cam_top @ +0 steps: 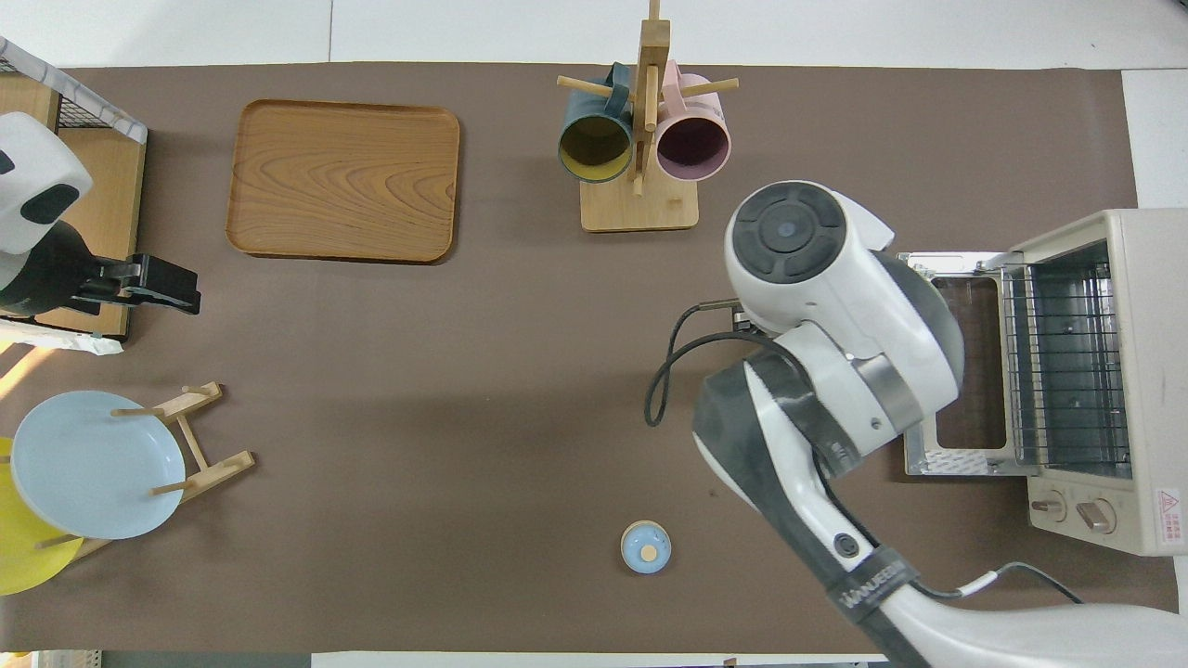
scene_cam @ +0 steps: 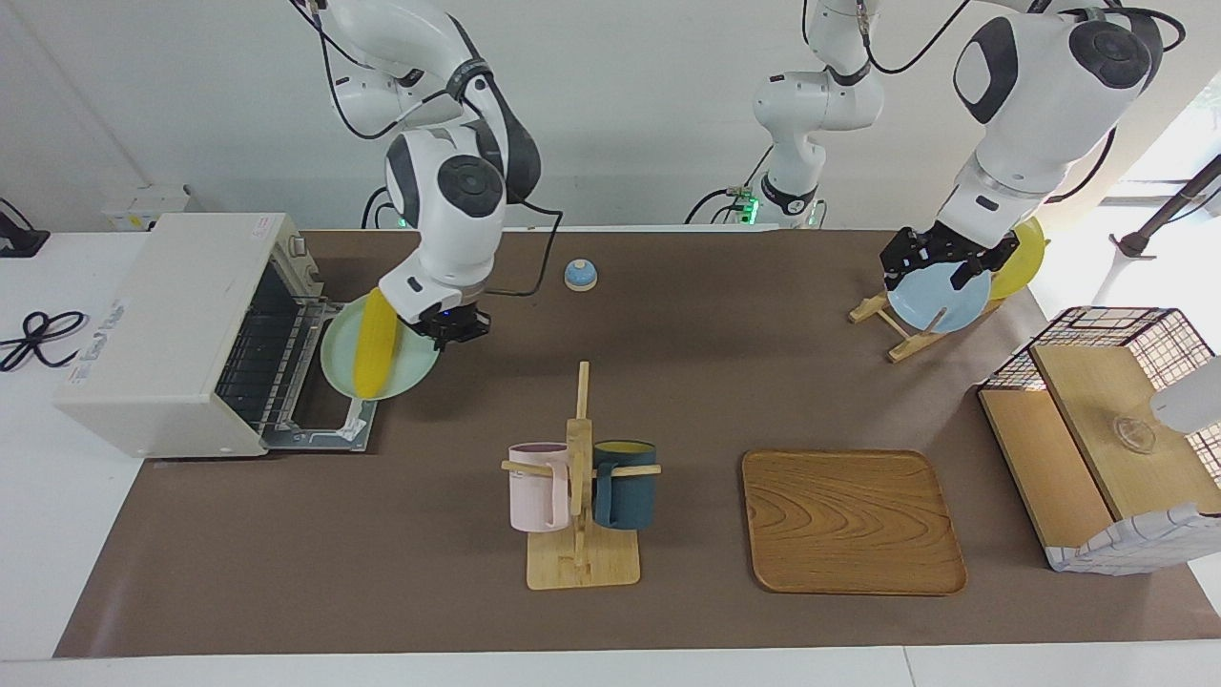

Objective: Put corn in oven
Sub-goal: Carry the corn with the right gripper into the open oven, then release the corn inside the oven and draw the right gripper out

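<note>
1. Corn (scene_cam: pixel 374 345) lies on a pale green plate (scene_cam: pixel 415 374) held in the air over the oven's lowered door (scene_cam: pixel 320 422); the cob lies parallel to the oven's front.
2. The oven (scene_cam: pixel 162 334) stands at the right arm's end of the table, door folded down flat, wire rack (cam_top: pixel 1067 371) exposed.
3. The right gripper (scene_cam: pixel 456 324) is clamped on the plate's rim, on the side away from the oven; the overhead view hides plate and corn under the arm.
4. The left gripper (scene_cam: pixel 940 260) waits above the blue plate (scene_cam: pixel 940 298) in the wooden plate rack (scene_cam: pixel 892 329); its fingers are open.
5. A mug stand (scene_cam: pixel 580 496) and wooden tray (scene_cam: pixel 852 521) sit farther from the robots.
</note>
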`<state>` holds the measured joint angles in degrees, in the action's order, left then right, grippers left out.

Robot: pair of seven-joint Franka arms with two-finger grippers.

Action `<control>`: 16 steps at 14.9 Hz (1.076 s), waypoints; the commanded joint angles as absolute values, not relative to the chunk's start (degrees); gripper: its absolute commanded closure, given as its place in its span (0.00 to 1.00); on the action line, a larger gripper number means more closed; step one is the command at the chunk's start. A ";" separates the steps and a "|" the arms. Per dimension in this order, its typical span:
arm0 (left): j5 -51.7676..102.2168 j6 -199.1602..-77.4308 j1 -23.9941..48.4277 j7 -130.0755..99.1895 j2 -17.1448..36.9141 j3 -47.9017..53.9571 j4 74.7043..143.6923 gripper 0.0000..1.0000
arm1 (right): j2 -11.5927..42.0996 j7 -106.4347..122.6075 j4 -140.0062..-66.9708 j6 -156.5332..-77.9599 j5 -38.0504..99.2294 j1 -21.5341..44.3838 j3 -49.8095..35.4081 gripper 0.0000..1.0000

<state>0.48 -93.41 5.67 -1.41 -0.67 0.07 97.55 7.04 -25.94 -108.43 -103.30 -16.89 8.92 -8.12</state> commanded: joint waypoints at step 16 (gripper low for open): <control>1.14 -92.81 5.80 -0.97 -1.23 -0.35 97.47 0.00 | 0.79 -9.14 -123.49 -116.10 -17.32 -10.55 -8.70 0.95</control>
<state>0.48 -93.41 5.67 -1.41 -0.67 0.07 97.55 1.98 -10.09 -121.63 -114.90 -16.91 -9.48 -7.97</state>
